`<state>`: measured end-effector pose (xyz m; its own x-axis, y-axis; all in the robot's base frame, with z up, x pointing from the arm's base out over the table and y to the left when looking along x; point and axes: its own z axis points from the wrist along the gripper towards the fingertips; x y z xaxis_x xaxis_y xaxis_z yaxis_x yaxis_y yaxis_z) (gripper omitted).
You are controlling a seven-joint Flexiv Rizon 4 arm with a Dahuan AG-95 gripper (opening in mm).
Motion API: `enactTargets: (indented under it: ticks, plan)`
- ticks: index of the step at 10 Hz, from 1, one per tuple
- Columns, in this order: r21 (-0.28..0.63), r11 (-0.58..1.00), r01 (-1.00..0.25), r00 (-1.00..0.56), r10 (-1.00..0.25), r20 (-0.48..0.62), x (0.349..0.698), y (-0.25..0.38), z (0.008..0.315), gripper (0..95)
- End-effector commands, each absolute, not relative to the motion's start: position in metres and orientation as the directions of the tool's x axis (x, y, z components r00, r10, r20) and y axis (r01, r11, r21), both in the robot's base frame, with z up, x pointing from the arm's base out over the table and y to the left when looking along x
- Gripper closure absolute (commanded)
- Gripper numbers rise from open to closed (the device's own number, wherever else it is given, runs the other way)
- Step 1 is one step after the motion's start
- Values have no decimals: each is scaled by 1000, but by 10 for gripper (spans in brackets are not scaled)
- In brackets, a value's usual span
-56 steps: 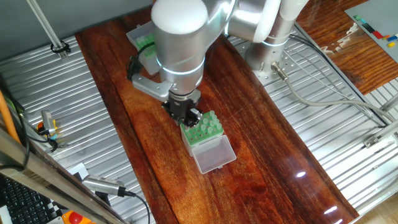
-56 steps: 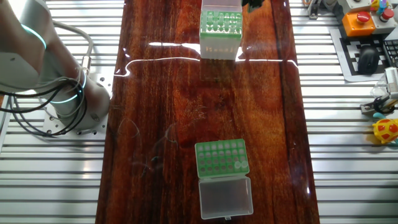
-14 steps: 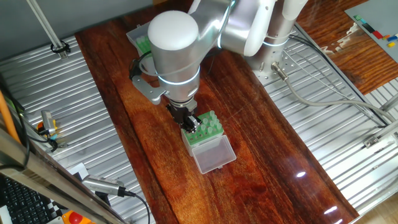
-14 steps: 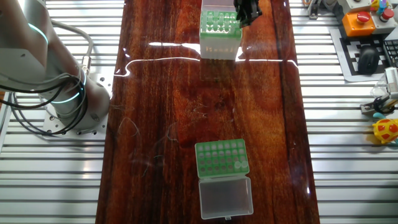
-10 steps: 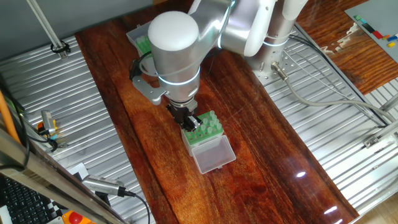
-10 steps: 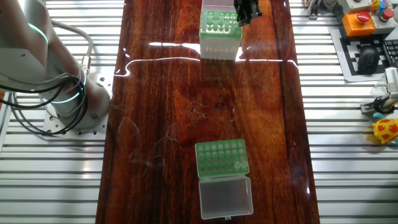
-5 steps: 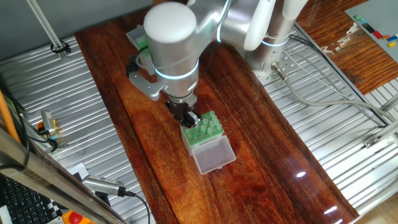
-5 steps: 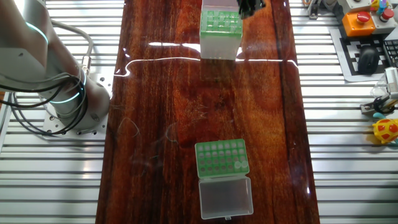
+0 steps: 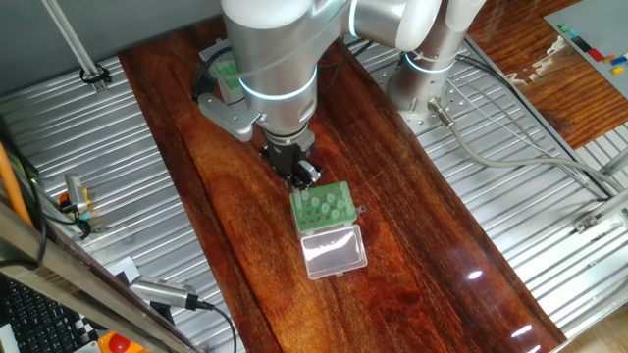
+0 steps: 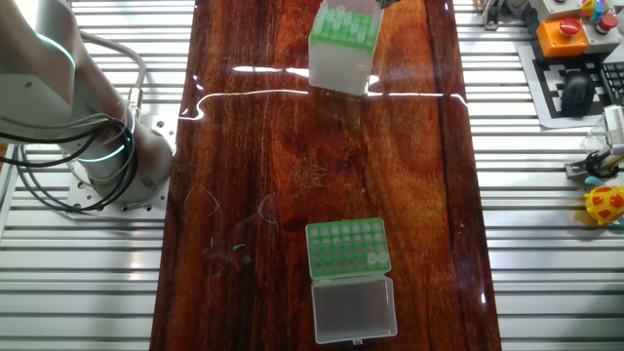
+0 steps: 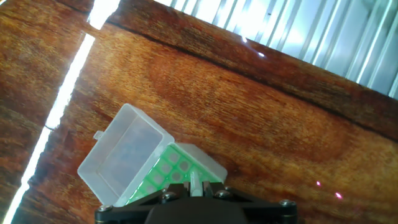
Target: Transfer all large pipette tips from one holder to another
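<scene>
My gripper point(image 9: 305, 177) hangs just above the taller translucent box point(image 9: 322, 208), which has a green perforated top and an open clear lid point(image 9: 334, 253). In the hand view the gripper point(image 11: 196, 189) is shut on a pale large pipette tip point(image 11: 195, 181) whose lower end reaches the box's green insert point(image 11: 168, 172). The box point(image 10: 341, 47) sits skewed and tilted at the far end of the table, with pale tips along its far edge. The low green rack point(image 10: 347, 247) with its clear lid point(image 10: 353, 307) lies at the other end. That rack point(image 9: 228, 71) is half hidden behind my arm.
The wooden table top point(image 10: 322, 166) is flanked by ribbed metal surfaces point(image 9: 118, 176). The arm's base point(image 10: 107, 161) stands to one side, with cables point(image 9: 510, 147) trailing from it. An orange button box point(image 10: 565, 29) and small tools sit off the table's edge.
The gripper dropped onto the taller box, shut on a tip and has now risen. The box has turned and tipped up with it, shifting slightly on the table.
</scene>
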<state>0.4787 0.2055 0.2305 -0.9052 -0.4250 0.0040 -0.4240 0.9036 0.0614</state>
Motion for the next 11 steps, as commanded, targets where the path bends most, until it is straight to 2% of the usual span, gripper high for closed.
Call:
enactTargets:
  ticks: [1, 11]
  plan:
    - [60, 901, -430, -902, -431, 6, 477, 205, 232, 950]
    - [59, 876, -479, -877, -480, 6, 477, 205, 234, 950]
